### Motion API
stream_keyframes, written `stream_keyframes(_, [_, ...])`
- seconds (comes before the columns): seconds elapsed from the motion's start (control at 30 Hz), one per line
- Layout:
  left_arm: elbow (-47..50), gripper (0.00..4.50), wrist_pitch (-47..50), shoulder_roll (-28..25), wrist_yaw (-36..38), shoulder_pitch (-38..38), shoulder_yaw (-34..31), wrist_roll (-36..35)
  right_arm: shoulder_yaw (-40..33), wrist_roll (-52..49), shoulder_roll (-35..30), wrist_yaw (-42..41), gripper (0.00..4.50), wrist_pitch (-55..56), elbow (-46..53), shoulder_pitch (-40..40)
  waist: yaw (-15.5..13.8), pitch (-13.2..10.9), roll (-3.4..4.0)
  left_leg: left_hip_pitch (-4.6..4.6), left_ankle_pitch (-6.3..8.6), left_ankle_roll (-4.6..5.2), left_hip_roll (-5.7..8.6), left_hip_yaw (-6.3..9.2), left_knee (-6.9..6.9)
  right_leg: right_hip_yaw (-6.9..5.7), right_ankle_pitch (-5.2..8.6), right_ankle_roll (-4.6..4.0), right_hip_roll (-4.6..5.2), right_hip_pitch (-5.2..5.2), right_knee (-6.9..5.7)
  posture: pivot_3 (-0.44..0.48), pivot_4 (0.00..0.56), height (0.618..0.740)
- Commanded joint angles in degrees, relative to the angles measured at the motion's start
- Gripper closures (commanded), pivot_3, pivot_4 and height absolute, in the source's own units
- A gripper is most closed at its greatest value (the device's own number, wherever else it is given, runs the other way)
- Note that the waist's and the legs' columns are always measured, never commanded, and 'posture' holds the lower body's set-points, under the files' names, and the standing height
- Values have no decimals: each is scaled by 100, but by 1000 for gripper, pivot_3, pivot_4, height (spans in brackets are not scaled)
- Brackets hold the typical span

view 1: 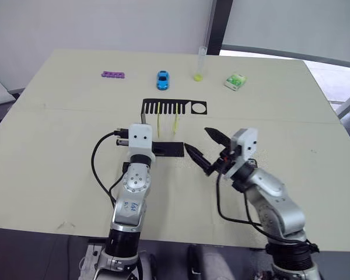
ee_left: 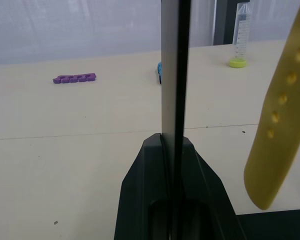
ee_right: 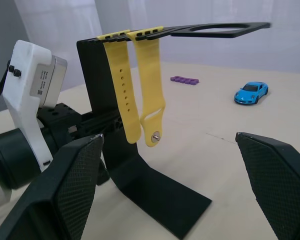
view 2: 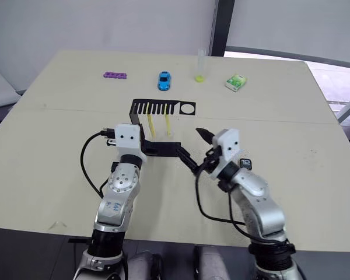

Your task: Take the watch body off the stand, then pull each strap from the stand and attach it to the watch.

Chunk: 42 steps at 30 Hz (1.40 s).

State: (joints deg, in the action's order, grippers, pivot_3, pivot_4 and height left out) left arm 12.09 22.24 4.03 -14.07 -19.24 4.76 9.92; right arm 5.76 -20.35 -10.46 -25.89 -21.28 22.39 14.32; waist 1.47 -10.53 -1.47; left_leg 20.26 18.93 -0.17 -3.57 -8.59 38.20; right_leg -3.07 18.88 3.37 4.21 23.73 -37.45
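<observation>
My right gripper (view 1: 206, 149) is spread wide, empty, near-right of the stand (view 1: 163, 149). My left gripper (ee_left: 175, 190) is clamped on the stand's upright. Both straps (ee_right: 140, 85) hang from the top plate, unpulled. I can spot the watch body. Open bench (view 1: 291, 140) lies right; toy car (view 1: 163, 79) far.

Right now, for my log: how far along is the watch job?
Done: the watch body lies on the table, off the stand. In hand: left claw clamps the stand; right claw open. Left: both straps hang there, unattached.
</observation>
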Motion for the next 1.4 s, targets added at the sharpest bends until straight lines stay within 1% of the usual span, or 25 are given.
stream_keyframes(0.03, [327,4434,102,-6,46,26,22,114,315,357,298,423,0,159,25,41,2,1,-1,1,0,0,0,0,0,0,0,0,0,0,0,0,150,740])
stream_keyframes(0.2, [407,4434,192,20,71,107,66,108,501,614,771,761,0,282,-286,262,13,1,-2,0,0,0,0,0,0,0,0,0,0,0,0,0,150,740])
stream_keyframes(0.33, [449,4434,179,33,87,151,112,109,483,842,982,942,0,493,-676,501,9,2,-3,0,0,0,-1,0,-1,-1,0,0,0,1,0,0,150,740])
stream_keyframes(0.67, [483,4434,255,93,74,167,113,87,375,1276,1105,1256,0,917,-1423,919,13,2,-4,1,1,1,0,1,-2,-1,0,0,1,1,1,0,150,740])
stream_keyframes(0.97, [487,4434,287,81,121,147,58,45,378,1182,1323,1115,0,1176,-1748,1148,14,2,-3,2,1,1,0,1,-3,-2,0,0,2,2,1,0,150,740])
stream_keyframes(1.07, [486,4500,286,83,132,146,42,50,380,1188,1340,1111,802,1215,-1751,1143,13,2,-3,2,1,2,-1,1,-4,-1,0,0,2,2,1,0,150,740])
stream_keyframes(1.23, [479,4500,278,85,142,158,39,55,389,1142,1326,1027,3319,1273,-1720,1130,14,2,-3,2,1,2,0,1,-4,-1,0,0,2,2,2,0,150,740])
stream_keyframes(1.3, [486,4500,267,75,147,159,36,60,419,1122,1297,922,4247,1403,-1692,1143,15,2,-3,2,1,2,0,1,-4,-2,0,0,2,2,2,0,150,740])
stream_keyframes(1.33, [486,4500,254,70,148,167,36,61,431,1126,1287,884,4424,1458,-1690,1141,14,2,-3,2,1,2,0,1,-5,-2,0,0,2,2,2,0,150,740])
stream_keyframes(1.4, [501,4500,249,53,152,183,24,67,446,1143,1249,809,4424,1544,-1679,1145,14,2,-4,3,1,2,0,1,-5,-1,0,0,2,2,2,0,150,740])
